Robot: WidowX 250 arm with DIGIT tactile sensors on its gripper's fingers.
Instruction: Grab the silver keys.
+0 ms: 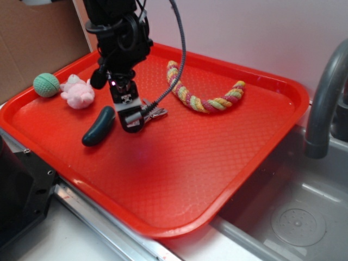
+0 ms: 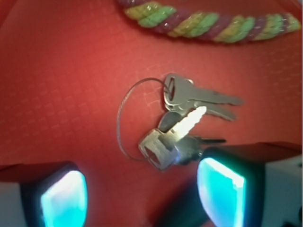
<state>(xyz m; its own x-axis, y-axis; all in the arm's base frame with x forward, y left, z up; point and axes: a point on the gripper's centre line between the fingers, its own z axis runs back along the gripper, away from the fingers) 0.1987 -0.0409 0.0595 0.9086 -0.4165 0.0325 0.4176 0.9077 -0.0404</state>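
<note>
Exterior view: the red tray [image 1: 228, 163] sits partly on the desk [image 1: 65, 244] and partly over the steel sink [image 1: 293, 217], its raised rim running all round. Its near half is bare, open room. The silver keys [image 1: 154, 113] lie left of the middle, below the gripper [image 1: 132, 120], which hovers above them. Just left lies the dark green cucumber toy [image 1: 99, 126]; behind that sit the pink plush toy [image 1: 77, 91] and the green knitted ball [image 1: 46, 85] near the far left rim. The twisted rope toy [image 1: 204, 92] curves well apart toward the back. A grey tap [image 1: 326, 92] stands beyond the right rim.

Wrist view: the jaws stand open, one pad on each side, the keys [image 2: 184, 123] fanned from a thin wire ring just ahead, nearer the right pad. No writing can be read.
</note>
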